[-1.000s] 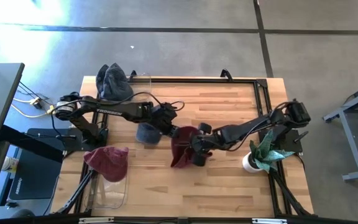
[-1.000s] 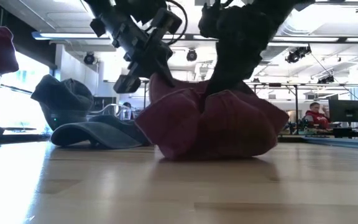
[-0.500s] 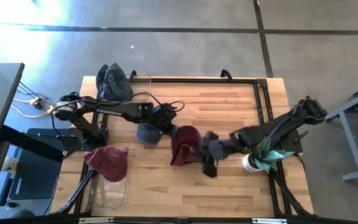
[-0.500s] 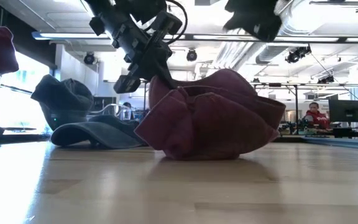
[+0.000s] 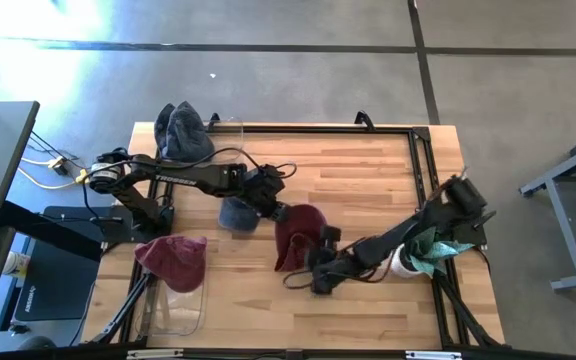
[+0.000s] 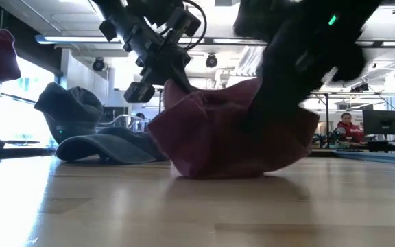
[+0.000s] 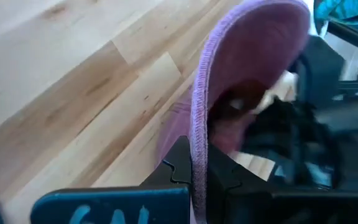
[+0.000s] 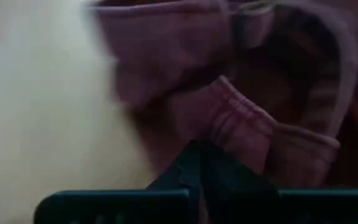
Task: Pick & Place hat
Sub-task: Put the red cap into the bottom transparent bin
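Maroon hat (image 5: 296, 232) pinched between left fingers (image 7: 185, 168)

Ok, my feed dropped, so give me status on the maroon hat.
Left gripper shut on maroon hat rim. Right gripper shut at the hat's near edge; grip unclear. Hat crumpled mid-table. Grey cap lies beside it.
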